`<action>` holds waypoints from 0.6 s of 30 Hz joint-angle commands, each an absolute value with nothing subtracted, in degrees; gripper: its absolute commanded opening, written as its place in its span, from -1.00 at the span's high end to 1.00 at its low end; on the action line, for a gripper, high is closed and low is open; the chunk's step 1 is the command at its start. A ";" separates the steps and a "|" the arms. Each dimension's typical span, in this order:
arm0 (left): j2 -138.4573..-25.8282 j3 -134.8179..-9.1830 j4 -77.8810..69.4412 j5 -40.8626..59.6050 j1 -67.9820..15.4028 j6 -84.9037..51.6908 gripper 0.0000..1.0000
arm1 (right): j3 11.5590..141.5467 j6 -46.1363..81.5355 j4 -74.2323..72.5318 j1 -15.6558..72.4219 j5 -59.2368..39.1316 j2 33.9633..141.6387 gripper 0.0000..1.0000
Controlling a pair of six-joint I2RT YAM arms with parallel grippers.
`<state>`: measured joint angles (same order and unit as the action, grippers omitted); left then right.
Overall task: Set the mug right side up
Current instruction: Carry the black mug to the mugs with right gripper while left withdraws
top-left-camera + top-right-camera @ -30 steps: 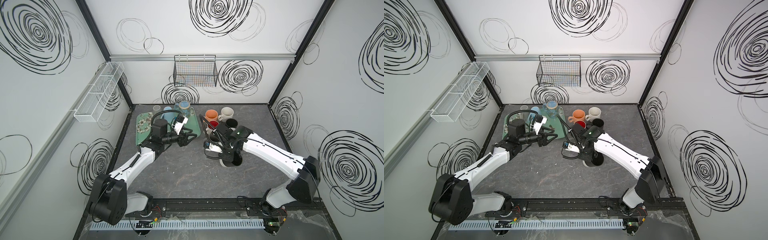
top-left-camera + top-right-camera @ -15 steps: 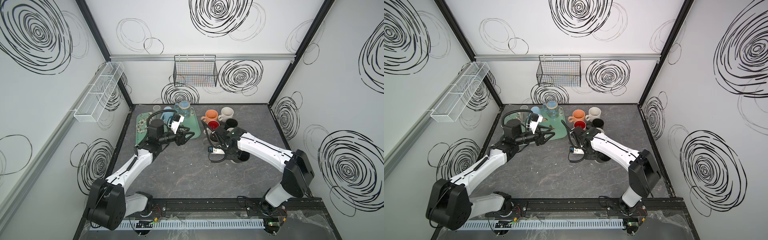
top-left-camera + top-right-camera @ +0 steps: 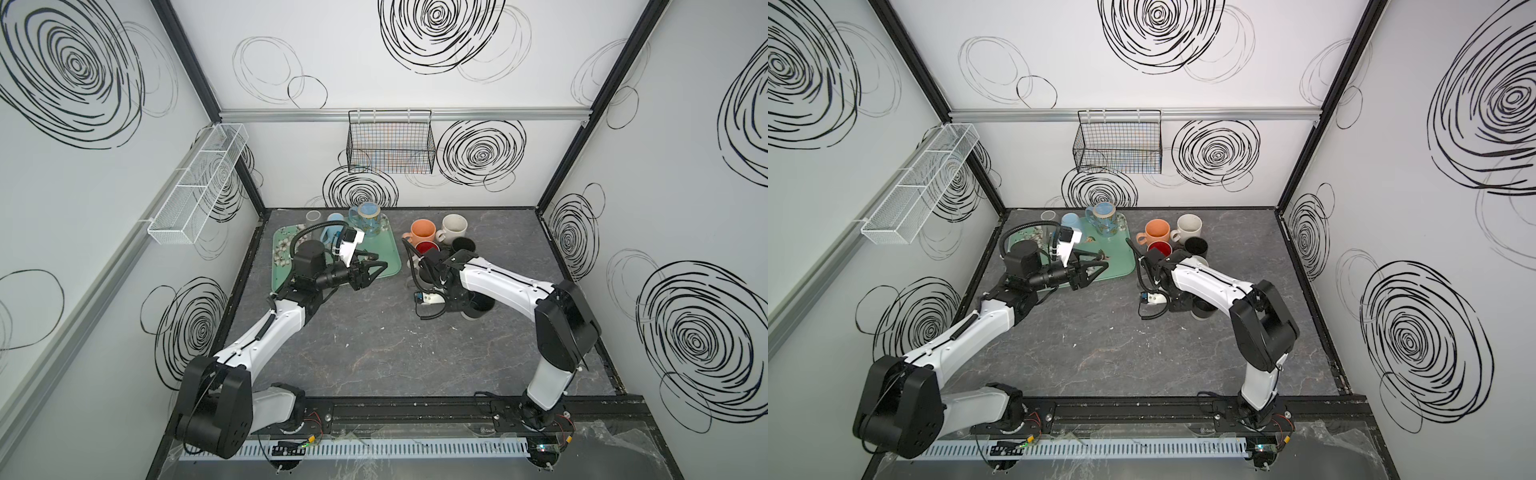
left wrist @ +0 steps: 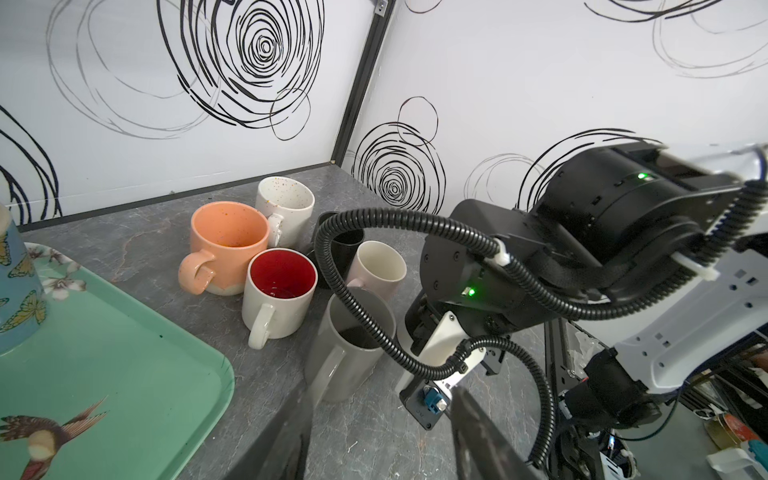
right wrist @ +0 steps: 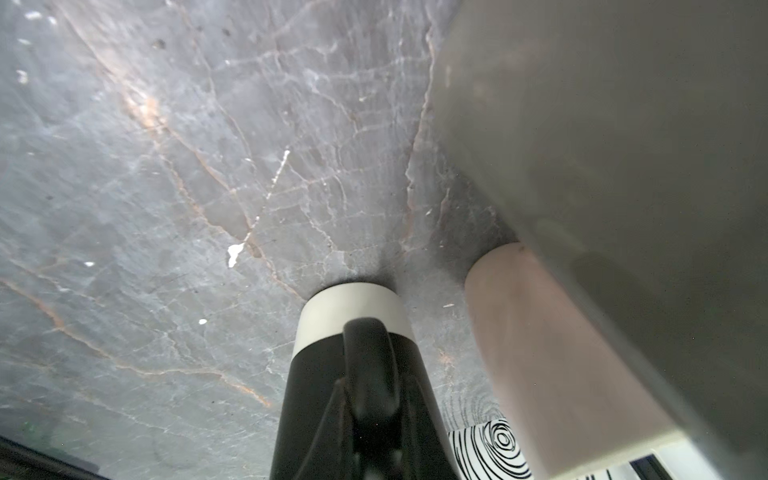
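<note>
One step appears to remain: the mug [image 5: 309, 374] is seen with its pale band down on the grey table [image 5: 166, 208], so the turning is judged all but done, though it cannot be told for certain, under the arm, whether its mouth faces up. Its handle is clamped between the closed fingers of the right gripper [image 5: 368, 403]. Next, the base would need to be settled flat before the handle is let go and the gripper drawn clear without tipping it. Little room is given: a grey mug [image 5: 602, 166] and a cream mug [image 5: 540, 353] stand just beside, with the orange mug [image 3: 423, 230], red-lined mug [image 3: 426, 248] and speckled white mug [image 3: 454, 224] beyond. The left gripper [image 3: 377, 269] is held half open and empty over the green tray [image 3: 390, 249].
</note>
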<state>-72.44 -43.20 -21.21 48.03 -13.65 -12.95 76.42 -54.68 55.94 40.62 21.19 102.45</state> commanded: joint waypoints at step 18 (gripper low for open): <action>-75.24 -43.33 -25.31 49.92 -12.96 -14.34 -0.09 | 78.92 -58.64 49.78 40.08 19.95 103.72 0.07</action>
